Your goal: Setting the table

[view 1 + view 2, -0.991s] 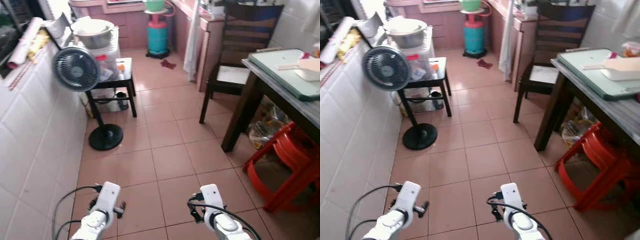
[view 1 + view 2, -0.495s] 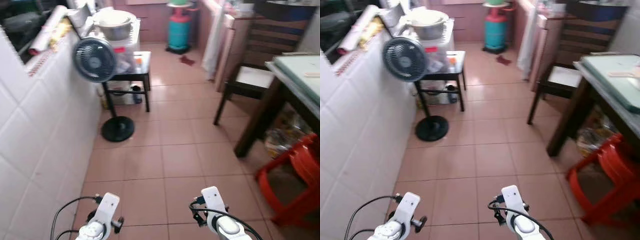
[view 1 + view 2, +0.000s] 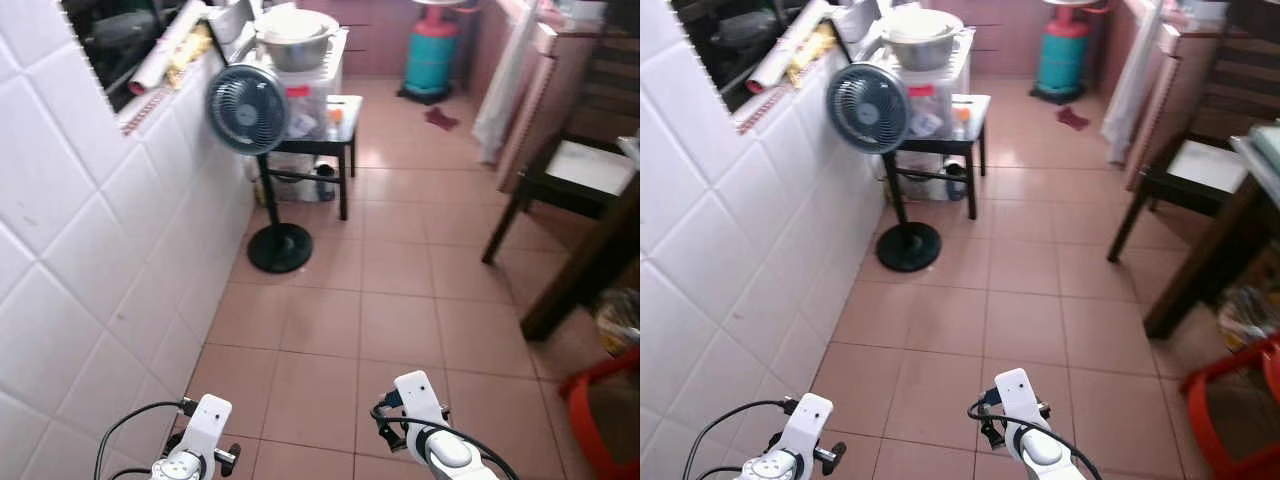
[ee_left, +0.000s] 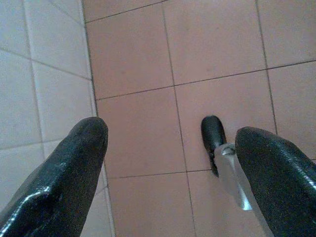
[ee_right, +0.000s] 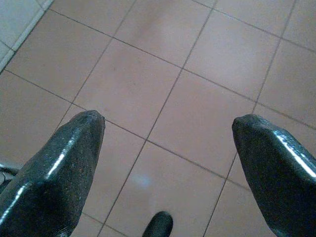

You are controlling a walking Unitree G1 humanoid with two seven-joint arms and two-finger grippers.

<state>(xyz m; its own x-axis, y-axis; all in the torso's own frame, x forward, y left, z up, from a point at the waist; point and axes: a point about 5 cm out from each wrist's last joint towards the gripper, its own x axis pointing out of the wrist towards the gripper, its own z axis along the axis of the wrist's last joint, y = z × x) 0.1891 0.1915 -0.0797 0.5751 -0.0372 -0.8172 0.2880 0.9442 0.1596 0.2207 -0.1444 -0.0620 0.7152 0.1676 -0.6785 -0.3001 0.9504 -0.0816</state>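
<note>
1. Both arms are hanging low over the tiled floor (image 3: pixel 400 330); the left tool (image 4: pixel 168 163) and right tool (image 5: pixel 168 158) are gaping wide, holding nothing.
2. A fan (image 3: pixel 247 108) is standing by the white wall (image 3: pixel 90 250), beside a black stand (image 3: pixel 325 125).
3. A dark table leg (image 3: pixel 585 270) and a chair (image 3: pixel 570 170) are standing on the right.

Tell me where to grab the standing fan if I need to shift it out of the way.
Grip the fan's thin black pole between head and round base, coming from the open floor side, since the tiled wall is close on the other side. The pole is upright and slim enough for two fingers; the grille is too wide. Both grippers hang open.
</note>
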